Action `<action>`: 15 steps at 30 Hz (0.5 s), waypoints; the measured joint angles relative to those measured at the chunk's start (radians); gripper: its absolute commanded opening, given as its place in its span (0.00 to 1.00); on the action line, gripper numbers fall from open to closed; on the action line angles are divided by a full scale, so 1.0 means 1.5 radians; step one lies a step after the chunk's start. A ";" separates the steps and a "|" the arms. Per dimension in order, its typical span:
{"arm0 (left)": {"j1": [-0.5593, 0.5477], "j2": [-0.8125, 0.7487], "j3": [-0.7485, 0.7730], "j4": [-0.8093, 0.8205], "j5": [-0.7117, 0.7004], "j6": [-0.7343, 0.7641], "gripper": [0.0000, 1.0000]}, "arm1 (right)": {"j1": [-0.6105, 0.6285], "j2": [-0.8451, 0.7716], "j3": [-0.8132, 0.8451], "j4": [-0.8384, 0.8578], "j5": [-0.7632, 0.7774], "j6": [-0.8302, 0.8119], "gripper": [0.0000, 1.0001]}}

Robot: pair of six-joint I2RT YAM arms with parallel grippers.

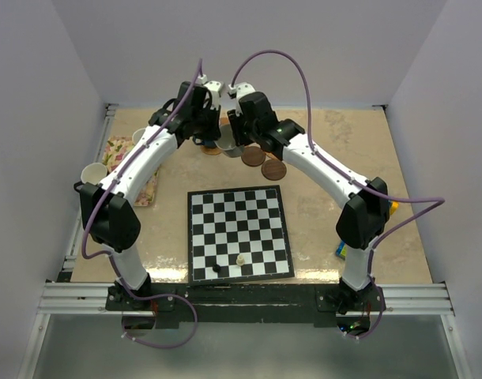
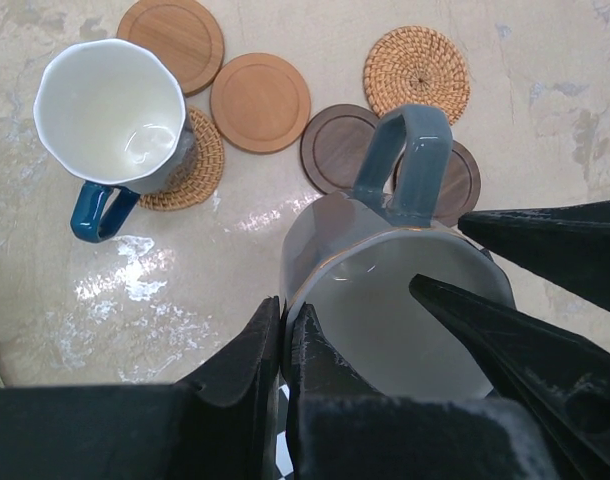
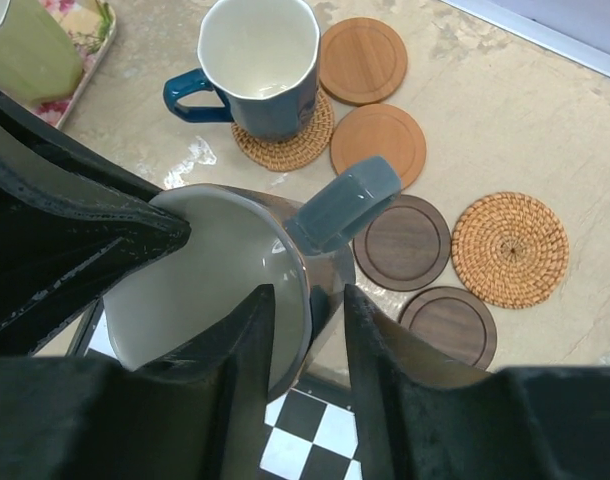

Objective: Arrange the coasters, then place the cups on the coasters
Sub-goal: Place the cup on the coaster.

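The grey-blue cup (image 3: pixel 205 270), met from both sides
Your left gripper (image 2: pixel 285 305) pinches its rim; your right gripper (image 3: pixel 307 295) straddles the rim by its handle; you cannot tell whether it grips.

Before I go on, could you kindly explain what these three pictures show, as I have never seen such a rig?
Two robot arms are bolted to a table. The wide picture looks down from above and behind them; the other two come from a camera on each wrist. On the table lie a chessboard, round coasters and a blue mug standing on a woven coaster. The left hand pinches the rim of a grey mug. The right hand has its fingers astride that rim by the handle, not yet pinching.
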 measured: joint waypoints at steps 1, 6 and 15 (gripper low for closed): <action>-0.001 0.000 0.000 0.001 -0.001 0.000 0.00 | 0.000 0.002 0.001 0.000 0.000 0.000 0.23; -0.006 0.000 -0.001 0.005 -0.001 -0.017 0.07 | 0.002 0.013 0.007 0.000 0.036 0.003 0.00; -0.009 -0.050 -0.051 0.097 -0.008 -0.030 0.74 | -0.008 0.022 0.014 -0.054 0.070 0.028 0.00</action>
